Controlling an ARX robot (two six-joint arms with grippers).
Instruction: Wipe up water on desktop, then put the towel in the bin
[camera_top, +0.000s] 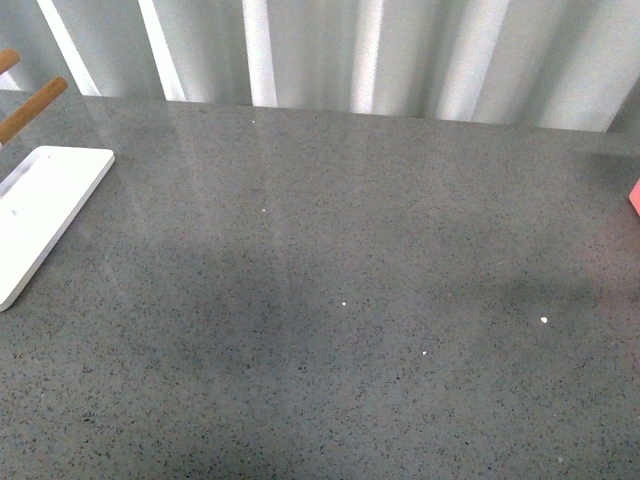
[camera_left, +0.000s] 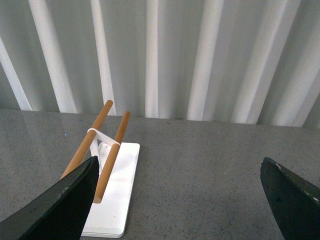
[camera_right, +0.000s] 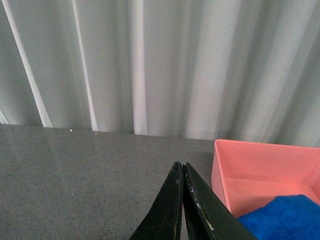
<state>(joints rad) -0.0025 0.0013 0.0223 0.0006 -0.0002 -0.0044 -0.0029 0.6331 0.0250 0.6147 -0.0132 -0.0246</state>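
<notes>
Blue towel (camera_right: 282, 217) seen inside pink bin (camera_right: 260, 170) beside R gripper (camera_right: 181, 172) — jaws pressed together; L gripper (camera_left: 177, 175) spread wide — nothing held.

no readable text — anywhere

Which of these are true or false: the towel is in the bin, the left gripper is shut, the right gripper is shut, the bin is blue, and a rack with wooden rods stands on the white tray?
1. The towel is in the bin. True.
2. The left gripper is shut. False: its jaws stand wide apart.
3. The right gripper is shut. True, and it holds nothing.
4. The bin is blue. False: it is pink; the towel is blue.
5. A rack with wooden rods stands on the white tray. True.
</notes>
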